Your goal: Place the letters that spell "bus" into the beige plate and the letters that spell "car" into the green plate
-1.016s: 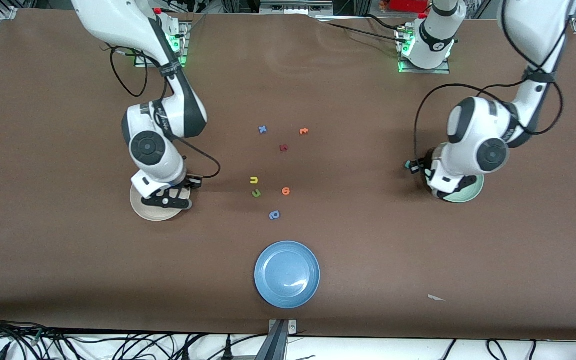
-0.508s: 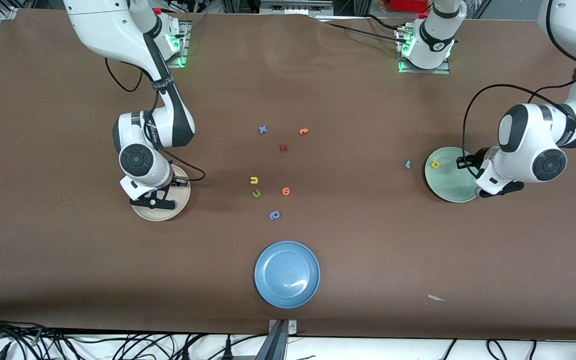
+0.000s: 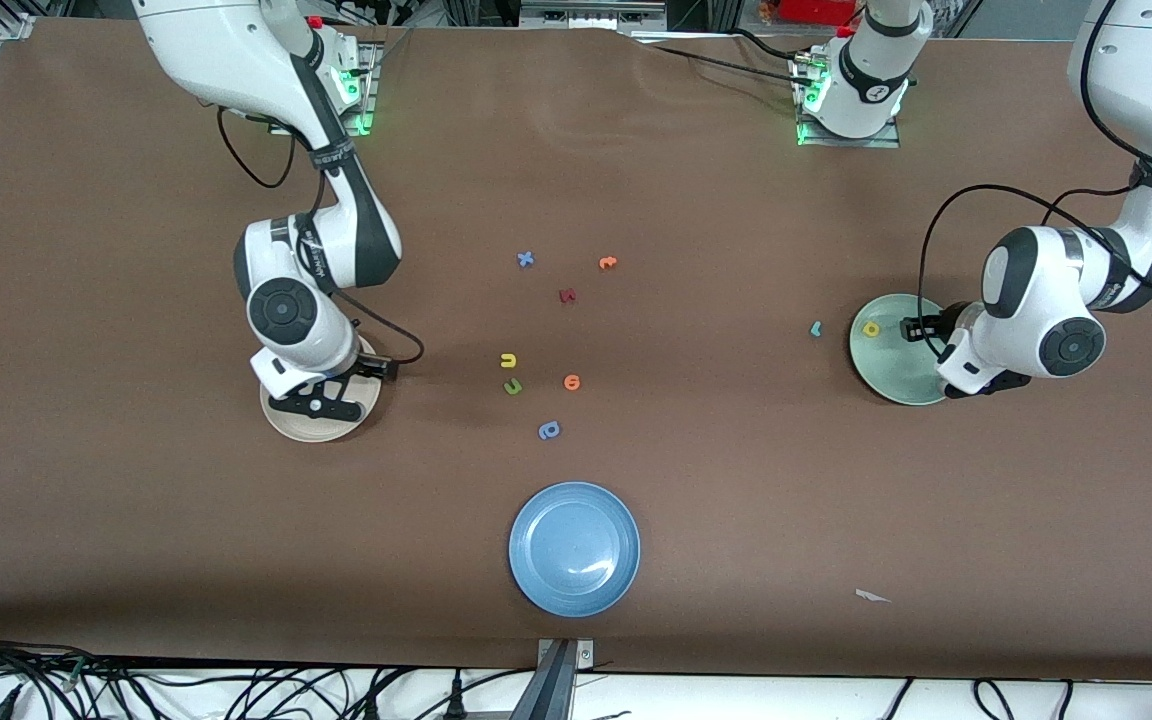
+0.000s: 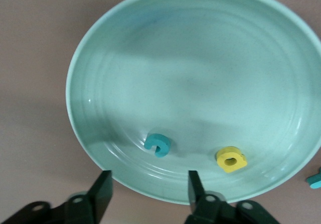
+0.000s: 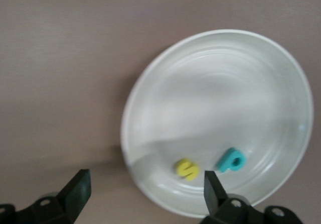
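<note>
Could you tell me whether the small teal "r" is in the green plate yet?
Out. The teal "r" lies on the table beside the green plate, apart from its rim.

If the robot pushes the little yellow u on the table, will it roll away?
Probably not: the yellow u lies flat on the brown table, so it should slide. It looks tiny and likely light, so a nudge may send it skidding or spinning.

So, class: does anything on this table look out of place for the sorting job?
Yes. The small teal "r" lies on the bare table beside the green plate, not in it, while the teal "c" and yellow "a" are inside. It looks dropped short.
</note>
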`<state>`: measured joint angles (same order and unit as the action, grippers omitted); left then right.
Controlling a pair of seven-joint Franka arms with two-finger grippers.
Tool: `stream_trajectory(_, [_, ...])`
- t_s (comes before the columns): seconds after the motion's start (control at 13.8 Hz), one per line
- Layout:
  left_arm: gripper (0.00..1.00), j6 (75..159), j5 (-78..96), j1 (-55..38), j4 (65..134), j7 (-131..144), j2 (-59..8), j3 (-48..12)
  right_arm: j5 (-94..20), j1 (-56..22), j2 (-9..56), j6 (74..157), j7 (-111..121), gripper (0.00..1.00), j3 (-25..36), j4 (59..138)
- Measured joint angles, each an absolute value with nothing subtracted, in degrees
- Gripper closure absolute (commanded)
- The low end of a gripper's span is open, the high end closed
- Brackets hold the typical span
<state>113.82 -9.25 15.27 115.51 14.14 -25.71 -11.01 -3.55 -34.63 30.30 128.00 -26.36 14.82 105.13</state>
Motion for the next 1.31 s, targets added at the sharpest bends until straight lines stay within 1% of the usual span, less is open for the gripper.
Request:
stream_trajectory(0.29, [0.00,113.8,-4.1,15.2,114.8,14.5,-23.7,-13.3,-3.6,-35.0,30.2,128.3,-30.9,0.00,7.9,103.6])
stream_trajectory(0.51, [0.01,113.8,-3.2,15.1,114.8,21.9,-22.6,-18.4,-3.6,-35.1,30.6,129.7,-31.5,0.00,4.3,102.6])
stream_trajectory(0.65, [0.06,115.2,-3.2,14.9,115.1,27.5,-22.5,-22.1,-3.6,-35.2,32.0,131.9,-31.8,0.01,1.8,101.4])
stream_trajectory(0.73, [0.07,116.9,-3.2,14.8,115.6,30.1,-22.5,-23.5,-3.6,-35.4,32.9,132.4,-32.2,0.08,1.0,100.8])
stream_trajectory(0.8, [0.11,119.2,-3.2,14.7,116.4,32.3,-22.6,-24.5,-3.6,-35.5,33.9,133.3,-32.7,0.16,0.7,100.5])
stream_trajectory(0.87, [0.19,121.8,-3.2,14.4,117.5,34.0,-22.7,-25.3,-3.6,-35.6,34.8,134.8,-32.9,0.29,0.5,100.3])
stream_trajectory(0.94, [0.26,124.2,-3.2,14.0,118.6,35.5,-22.9,-25.7,-3.6,-35.8,35.6,136.3,-33.2,0.44,0.5,100.2])
stream_trajectory(1.02, [0.29,125.9,-3.2,13.5,119.6,36.3,-23.1,-25.8,-3.6,-36.0,36.3,137.5,-33.5,0.51,0.4,100.2])
stream_trajectory(1.16, [0.32,127.2,-3.2,13.0,120.4,36.9,-23.8,-25.8,-3.6,-36.4,37.6,139.0,-33.9,0.51,0.4,100.1])
stream_trajectory(1.31, [0.33,127.3,-4.0,12.9,120.5,37.1,-24.7,-25.8,-3.6,-36.5,38.5,140.3,-34.2,0.51,0.4,100.0])
